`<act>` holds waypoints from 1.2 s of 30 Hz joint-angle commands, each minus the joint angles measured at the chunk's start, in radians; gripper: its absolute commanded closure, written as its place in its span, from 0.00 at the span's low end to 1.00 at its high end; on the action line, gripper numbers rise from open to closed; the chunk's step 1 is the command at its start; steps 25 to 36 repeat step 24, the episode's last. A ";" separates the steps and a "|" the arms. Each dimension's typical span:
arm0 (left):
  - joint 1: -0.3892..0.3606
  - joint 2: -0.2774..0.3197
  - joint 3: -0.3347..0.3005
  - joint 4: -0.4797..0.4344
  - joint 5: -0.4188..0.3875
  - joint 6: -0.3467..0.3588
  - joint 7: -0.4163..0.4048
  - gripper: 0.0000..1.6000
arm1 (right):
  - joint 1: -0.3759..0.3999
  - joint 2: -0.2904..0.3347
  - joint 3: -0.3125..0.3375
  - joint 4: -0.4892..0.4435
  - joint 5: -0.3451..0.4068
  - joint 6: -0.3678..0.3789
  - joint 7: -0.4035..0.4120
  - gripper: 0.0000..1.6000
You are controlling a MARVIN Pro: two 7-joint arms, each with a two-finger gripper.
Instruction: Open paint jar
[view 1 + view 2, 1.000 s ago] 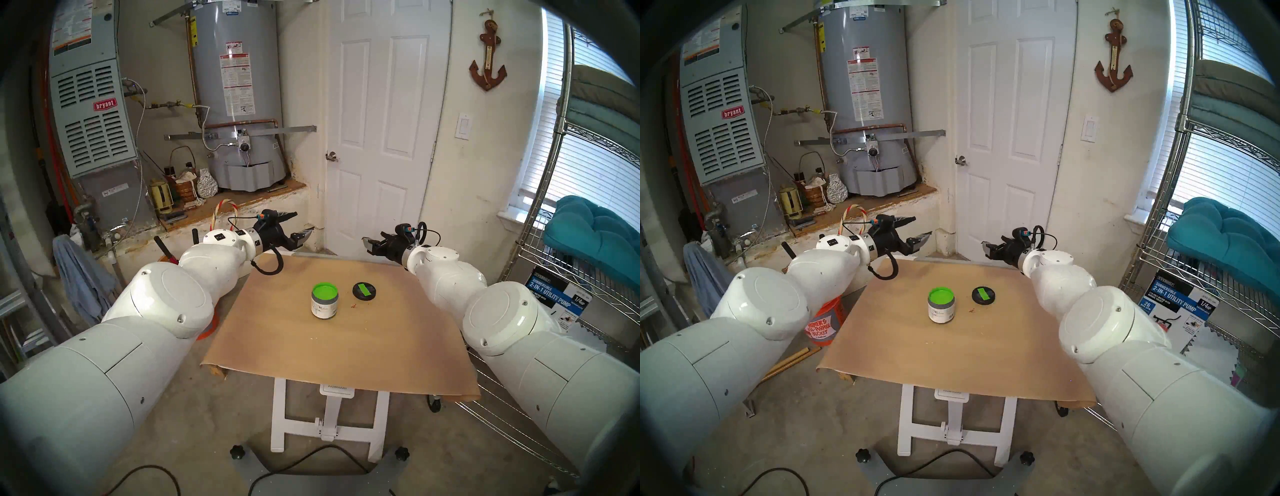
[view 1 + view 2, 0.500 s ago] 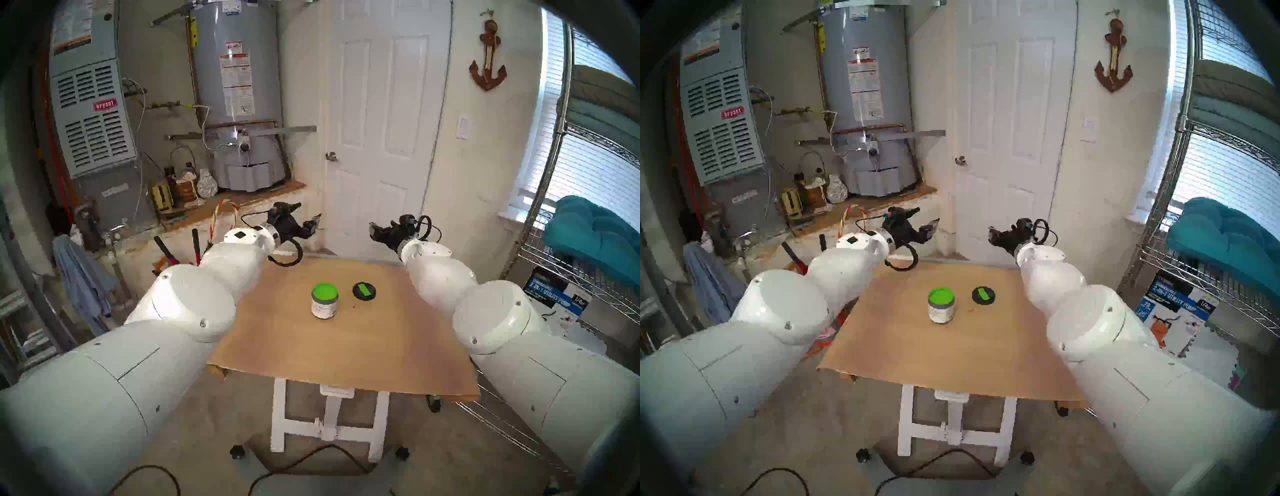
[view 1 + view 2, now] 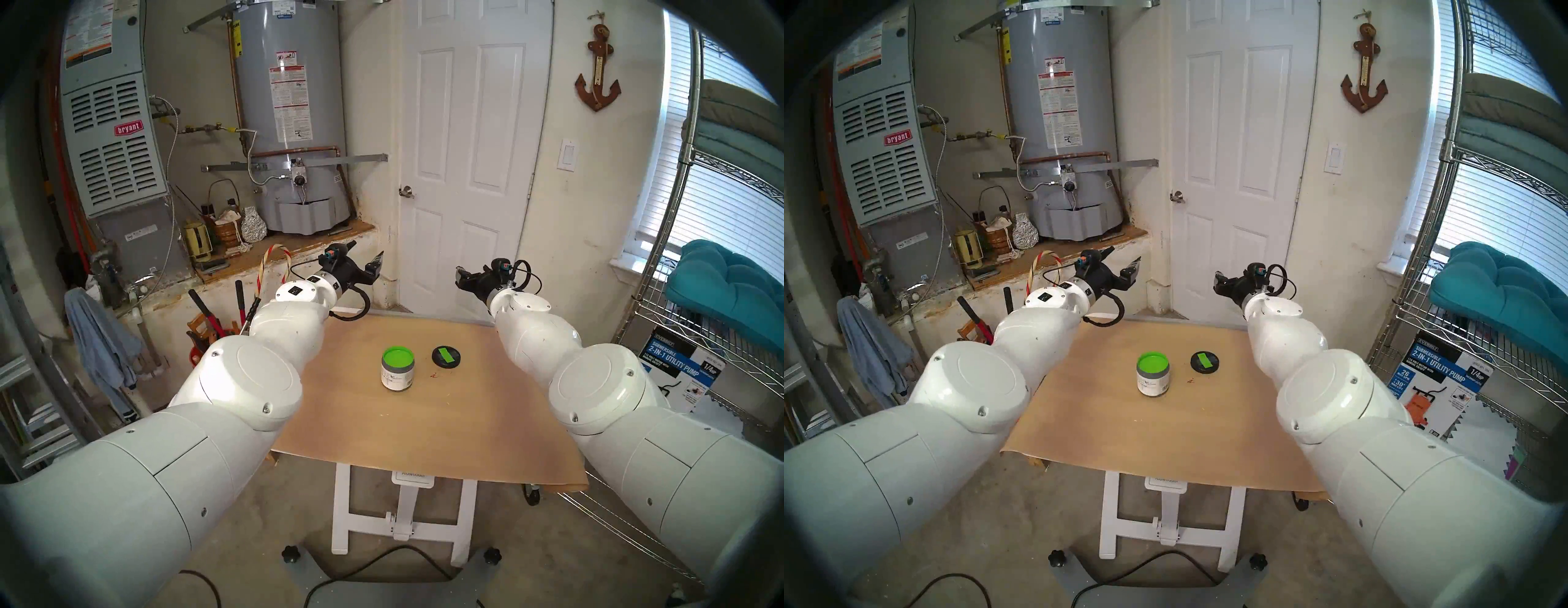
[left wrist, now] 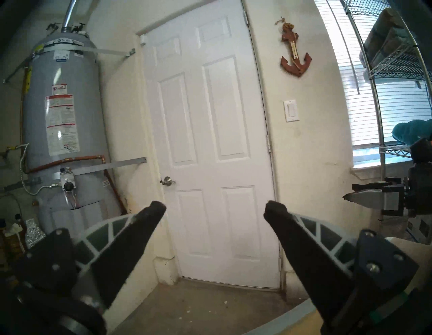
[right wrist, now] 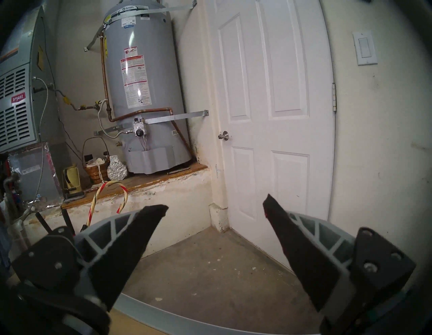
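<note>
Green paint shows in open jar (image 3: 397,368), lid (image 3: 446,356) just right of it; left gripper (image 4: 215,210) and right gripper (image 5: 215,205) released, empty, beyond jar. Task looks done; nothing left but parking arms.

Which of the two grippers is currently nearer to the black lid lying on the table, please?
Right. The right gripper hangs open beyond the table's far edge, behind and right of the black lid. The left gripper, also open, is farther off, up at the far left, beyond the paint jar.
</note>
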 commanded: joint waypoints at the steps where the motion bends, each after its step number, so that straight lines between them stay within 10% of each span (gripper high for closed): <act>1: 0.008 -0.045 0.006 -0.080 0.000 -0.017 0.005 0.00 | 0.016 -0.009 -0.006 -0.026 -0.004 -0.013 -0.001 0.00; 24: 0.133 -0.195 0.010 -0.416 -0.001 0.044 -0.040 0.00 | 0.001 -0.022 0.000 -0.067 -0.012 -0.009 0.005 0.00; 36: 0.133 -0.195 0.010 -0.416 -0.001 0.044 -0.040 0.00 | 0.001 -0.022 0.000 -0.067 -0.012 -0.009 0.005 0.00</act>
